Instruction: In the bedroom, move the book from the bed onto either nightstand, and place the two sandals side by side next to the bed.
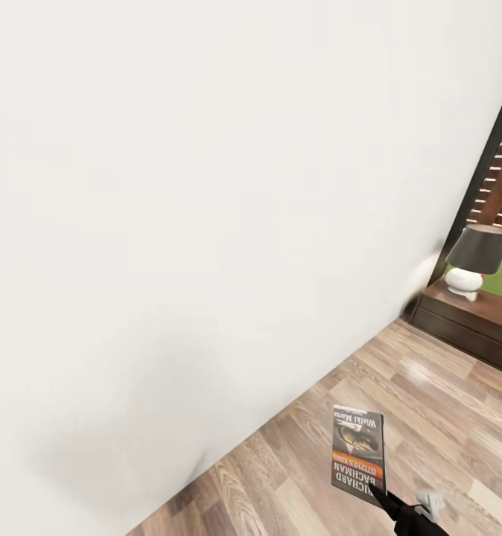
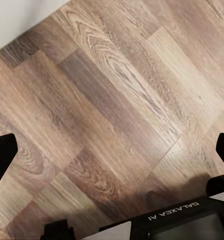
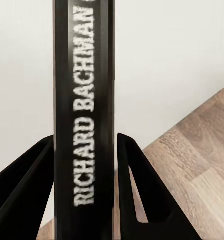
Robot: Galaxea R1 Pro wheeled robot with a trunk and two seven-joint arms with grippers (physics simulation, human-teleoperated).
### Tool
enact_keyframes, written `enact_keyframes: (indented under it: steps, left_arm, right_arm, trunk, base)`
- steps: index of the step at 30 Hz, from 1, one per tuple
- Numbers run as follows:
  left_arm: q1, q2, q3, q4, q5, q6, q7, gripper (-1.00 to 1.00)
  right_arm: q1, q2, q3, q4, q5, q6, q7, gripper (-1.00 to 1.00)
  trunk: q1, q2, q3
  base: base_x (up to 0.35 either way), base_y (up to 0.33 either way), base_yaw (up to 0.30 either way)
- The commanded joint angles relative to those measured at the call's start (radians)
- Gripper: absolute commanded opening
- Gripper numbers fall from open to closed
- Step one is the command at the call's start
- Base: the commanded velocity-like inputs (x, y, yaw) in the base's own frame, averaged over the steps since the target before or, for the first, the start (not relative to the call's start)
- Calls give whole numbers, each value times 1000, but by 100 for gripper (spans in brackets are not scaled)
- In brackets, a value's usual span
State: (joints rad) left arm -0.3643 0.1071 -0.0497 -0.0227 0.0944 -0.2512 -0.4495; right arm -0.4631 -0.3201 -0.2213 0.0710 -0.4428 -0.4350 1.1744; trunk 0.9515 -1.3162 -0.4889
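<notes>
A small thin paperback book (image 1: pixel 358 454) with a dark photo cover, an orange band and white lettering is being held upright in the air above the floor, low in the head view and right of centre, its cover facing the camera with the lettering upside down. The black right claw (image 1: pixel 386 497) is gripping it by its lower edge; in the right wrist view the two black fingers (image 3: pixel 141 190) are pressing on either side of the dark spine (image 3: pixel 84 120), where the author's name is reading along its length. Below the book, a light wood-plank floor (image 1: pixel 400 417) is running up to a plain white wall (image 1: pixel 206 186), which is taking up most of the head view. At the far right, a low dark brown wooden nightstand (image 1: pixel 467 321) is standing against that wall, well apart from the book, carrying a small lamp (image 1: pixel 474 260) with a white rounded base and a dark grey shade, beside a black-framed window (image 1: pixel 497 149) showing a slatted fence. The left claw (image 2: pixel 112 195) is hanging over bare planks with its black fingertips spread wide and nothing between them. The book-carrying step appears to be in hand; the next move probably calls for turning right, approaching the nightstand and lowering the book flat onto its surface, clear of the lamp.
</notes>
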Motion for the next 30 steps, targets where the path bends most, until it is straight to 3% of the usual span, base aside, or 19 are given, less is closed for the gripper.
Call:
enact_keyframes:
  steps: [1, 8, 12, 16, 19, 23, 30]
  left_arm:
    - [-1, 0, -6, 1, 10, -2, -5, 100]
    - [-1, 0, -6, 1, 9, -1, -5, 100]
    - [0, -16, -8, 2, 5, 0, -6, 100]
    - [20, -47, -15, 2, -77, 2, -5, 100]
    - [29, -56, -17, 1, -165, 3, -4, 100]
    - [31, -58, -17, 2, -188, 3, -3, 100]
    - [31, -58, -16, 1, -194, 3, -3, 100]
  right_arm:
    - [-2, -1, -9, 4, 4, -5, 4, -100]
    - [-2, -1, -9, 4, 4, -5, 4, -100]
    - [-2, -1, -9, 4, 4, -5, 4, -100]
    - [-2, -1, -10, 4, 4, -5, 4, -100]
    - [-2, -1, -10, 4, 4, -5, 4, -100]
    - [-2, -1, -10, 4, 4, -5, 4, -100]
    - [-2, -1, -9, 4, 4, -5, 4, -100]
  trunk:
    - [1, -1, -1]
    - [1, -1, -1]
    - [1, -1, -1]
    - [1, -1, -1]
    - [1, -1, -1]
    - [1, -1, -1]
    - [1, -1, -1]
  base:
    - [314, 0, -6]
    - [319, 0, -1]
    - [155, 0, 0]
    - [27, 0, 0]
    - [6, 0, 0]
    - [1, 0, -25]
    - [0, 0, -224]
